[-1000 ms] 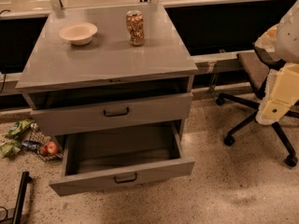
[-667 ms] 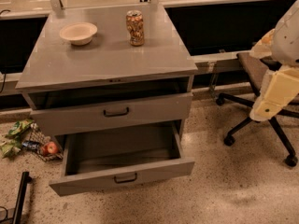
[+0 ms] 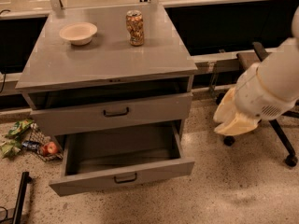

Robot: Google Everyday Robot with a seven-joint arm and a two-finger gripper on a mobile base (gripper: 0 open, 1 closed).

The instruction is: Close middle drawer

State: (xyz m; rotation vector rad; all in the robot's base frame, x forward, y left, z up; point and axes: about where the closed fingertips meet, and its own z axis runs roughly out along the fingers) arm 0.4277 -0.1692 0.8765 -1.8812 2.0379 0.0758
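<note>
The middle drawer (image 3: 122, 175) is a grey metal drawer with a low wide front and a small black handle (image 3: 125, 178). It is pulled far out of the grey cabinet (image 3: 110, 62), and its deep tray shows empty. The taller-fronted top drawer (image 3: 112, 113) above it stands slightly open. The lowest drawer is hidden beneath. My gripper (image 3: 232, 120), cream-coloured on a white arm, hangs to the right of the cabinet, about level with the top drawer and apart from both drawers.
A cream bowl (image 3: 78, 32) and a can (image 3: 135, 28) stand on the cabinet top. An office chair (image 3: 273, 125) is behind my arm on the right. Bags and a red apple (image 3: 50, 148) lie on the floor at the left. A black bar (image 3: 18, 203) lies at the bottom left.
My arm and gripper have moved left and down, closer to the cabinet's right side. The drawers have not moved.
</note>
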